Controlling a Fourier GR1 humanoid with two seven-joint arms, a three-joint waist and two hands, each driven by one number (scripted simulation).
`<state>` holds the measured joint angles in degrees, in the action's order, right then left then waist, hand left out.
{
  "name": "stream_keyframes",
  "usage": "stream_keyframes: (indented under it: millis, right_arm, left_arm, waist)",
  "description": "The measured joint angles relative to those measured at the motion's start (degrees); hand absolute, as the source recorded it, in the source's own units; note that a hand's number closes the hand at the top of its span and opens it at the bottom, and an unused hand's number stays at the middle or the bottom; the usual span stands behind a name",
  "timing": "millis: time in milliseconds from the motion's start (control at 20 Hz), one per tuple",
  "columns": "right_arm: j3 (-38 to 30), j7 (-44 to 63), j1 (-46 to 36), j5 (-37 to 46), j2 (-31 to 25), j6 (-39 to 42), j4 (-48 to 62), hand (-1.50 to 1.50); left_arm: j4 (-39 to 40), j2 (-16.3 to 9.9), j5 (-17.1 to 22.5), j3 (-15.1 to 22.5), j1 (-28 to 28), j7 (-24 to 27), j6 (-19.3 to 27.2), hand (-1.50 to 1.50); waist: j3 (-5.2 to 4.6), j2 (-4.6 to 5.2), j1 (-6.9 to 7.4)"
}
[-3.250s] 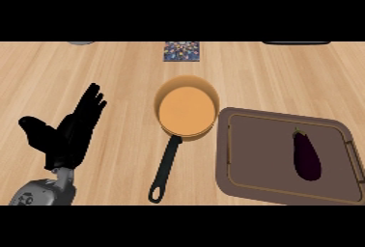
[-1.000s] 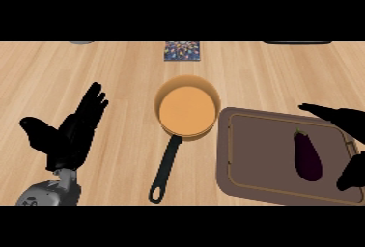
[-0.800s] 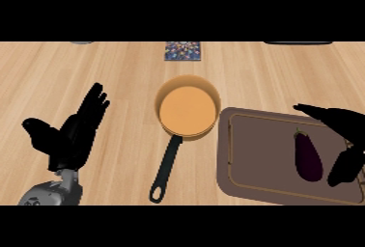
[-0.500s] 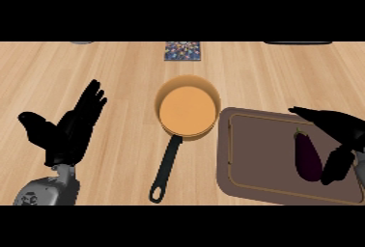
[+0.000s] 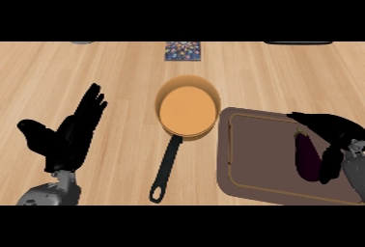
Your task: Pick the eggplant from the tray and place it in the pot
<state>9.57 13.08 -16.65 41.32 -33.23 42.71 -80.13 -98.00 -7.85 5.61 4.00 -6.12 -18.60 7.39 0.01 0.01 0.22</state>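
Eggplant (image 5: 308,155), one: dark purple, glossy, elongated, lying lengthwise on the right part of the brown tray (image 5: 260,154), one. Right hand (image 5: 335,137) is open at the eggplant's right, fingers reaching past its stem end; contact cannot be told, and the wrist is cut off at the frame edge. Pot (image 5: 187,112), one: orange, long black handle, left of the tray. Left hand (image 5: 68,137), far left of the tray, fingers straight and spread.

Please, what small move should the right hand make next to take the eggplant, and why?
Probably the right hand should curl its fingers and thumb round the eggplant. The hand is beside the eggplant on the tray, fingers above its stem end and thumb down its right side, but not yet curled round it. The pot waits to the left.
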Motion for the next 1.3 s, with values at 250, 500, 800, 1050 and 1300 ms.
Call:
stream_keyframes:
  millis: [250,500,800,1050,1300]
  right_arm:
    - [0.12,-0.67,-0.57,3.64,1.67,1.13,1.47,-1.5]
    - [-0.19,-4.31,-0.87,6.29,3.4,-0.98,5.49,1.5]
    - [-0.5,-11.04,0.38,7.0,4.27,-4.86,4.7,1.5]
    - [-1.65,-13.9,-0.27,8.9,5.15,-5.76,5.72,1.5]
    - [-5.41,4.7,2.04,10.7,16.2,-11.14,-0.03,1.5]
  left_arm:
    - [0.22,0.61,-0.45,-0.82,-0.32,-0.06,-0.74,0.0]
    - [1.39,1.01,-0.77,-1.89,-2.13,-0.91,-1.1,0.0]
    - [1.15,1.47,-0.91,-1.81,-0.69,-0.04,-2.14,0.0]
    - [1.28,1.96,-1.2,-2.5,-1.01,-0.22,-2.37,0.0]
    - [0.53,1.22,-1.0,-3.74,-0.26,-1.21,-1.97,0.0]
  waist:
    - [-0.02,-0.01,-0.05]
    - [-0.06,-0.01,-0.05]
    - [-0.25,-0.16,-0.07]
    - [-0.22,-0.13,-0.09]
    - [-0.57,-1.08,-2.02]
